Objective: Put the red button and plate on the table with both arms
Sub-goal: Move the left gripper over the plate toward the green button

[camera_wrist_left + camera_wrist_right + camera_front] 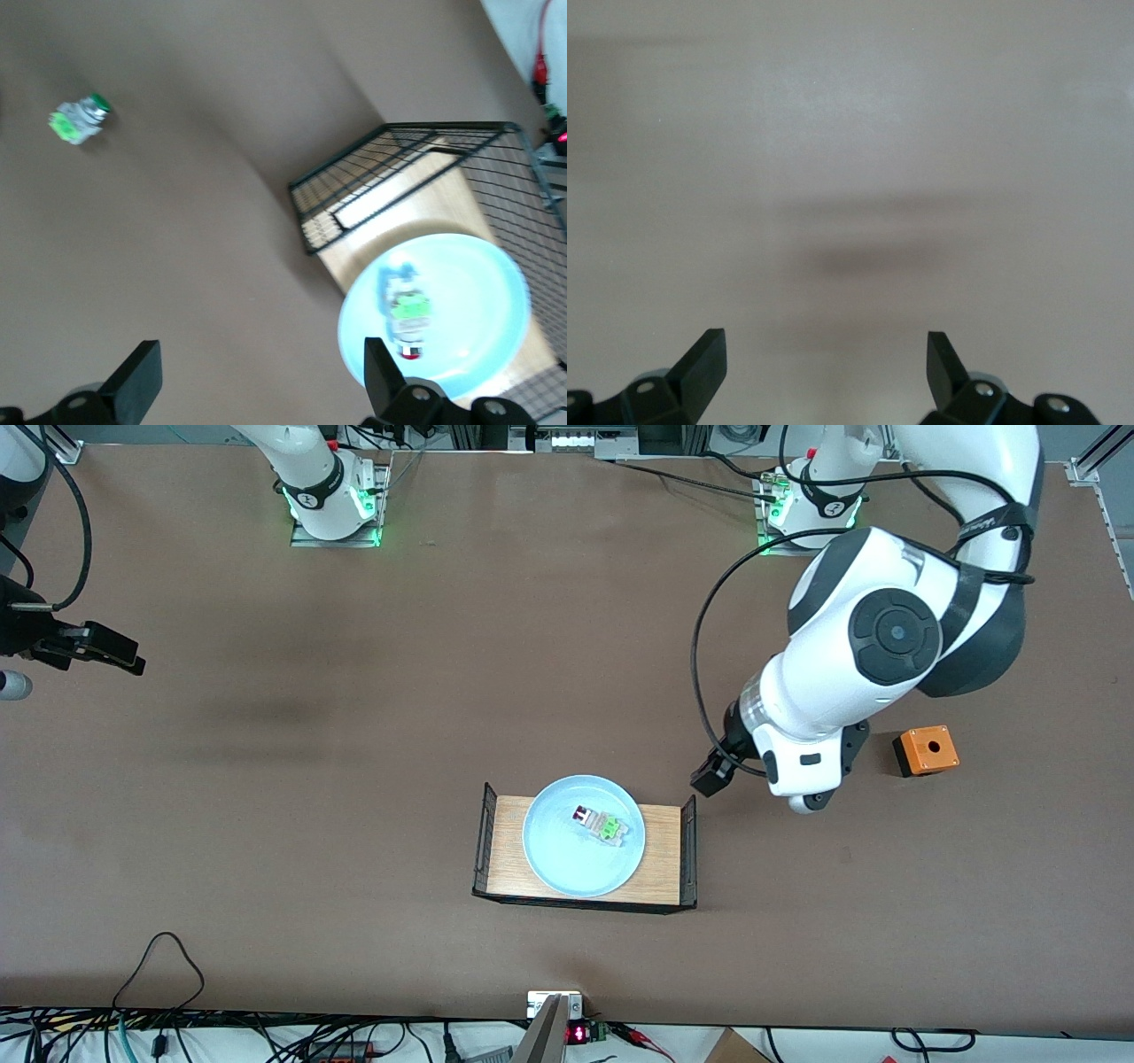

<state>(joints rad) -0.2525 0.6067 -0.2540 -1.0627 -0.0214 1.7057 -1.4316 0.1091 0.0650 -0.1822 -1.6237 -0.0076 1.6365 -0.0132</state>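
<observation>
Round glossy plate [567, 859], solid wooden tray [507, 850]

Brown matte surface [372, 797], 1 continuous top. Directly on it: 1 wooden tray [509, 850] with black wire-mesh ends, nearer the front camera; 1 orange box [926, 750] with a dark round hole, toward the left arm's end; 1 small green-and-white piece [78, 119], well apart from the tray; both arm bases.
</observation>
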